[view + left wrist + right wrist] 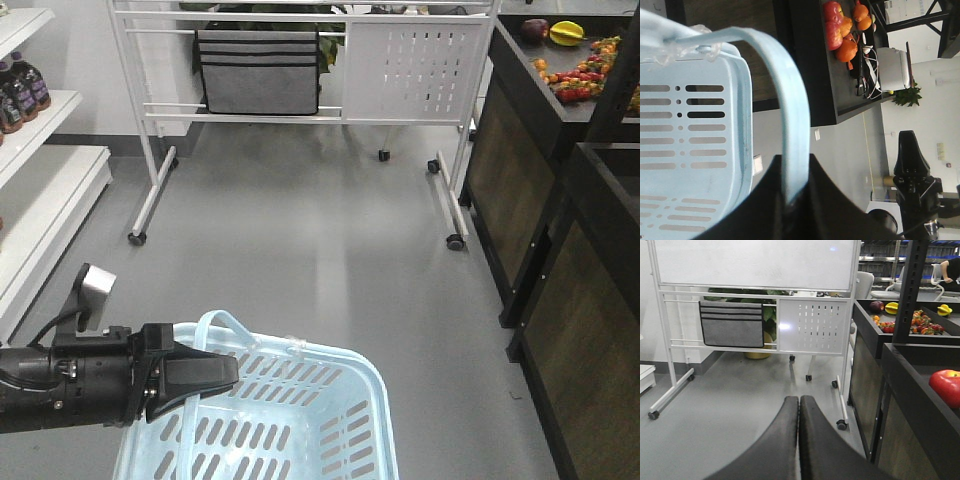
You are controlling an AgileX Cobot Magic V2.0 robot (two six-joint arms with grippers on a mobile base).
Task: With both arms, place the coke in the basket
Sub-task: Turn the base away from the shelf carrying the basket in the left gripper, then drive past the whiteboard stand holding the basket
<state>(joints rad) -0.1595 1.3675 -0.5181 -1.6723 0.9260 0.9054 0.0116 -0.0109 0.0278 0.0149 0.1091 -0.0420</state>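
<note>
Right now, holding basket (372, 380) by handle (790, 100) w/ left gripper (232, 374): pinched tight on the blue strap, seen passing btwn the fingers in left wrist view. Sits at 6 o'clock of front view, mouth up, nothing seen inside. Lifted or on floor, can't tell.

Can't find coke in any view: no red cap or label anywhere. So can't say which way it lies from either gripper, how its long axis runs, or which arm is nearer. Only bottles (25, 88) in sight: dark ones w/ purple labels on shelf (60, 105) at 9 o'clock of front view, prob. not the target.

Right gripper (799, 402): pressed fully closed, nothing held, pointing at whiteboard stand (755, 262) at 12 o'clock, w/ fruit bench (866, 375) at 3 o'clock.

Judging from that: w/ left arm tied up on basket, leaves right arm as the free one for the pick. Needs finding coke first, then opening right gripper, gripping bottle across its narrow width, and dropping it into basket mouth. Risk: basket swinging on hinged handle, so missing the opening.
</note>
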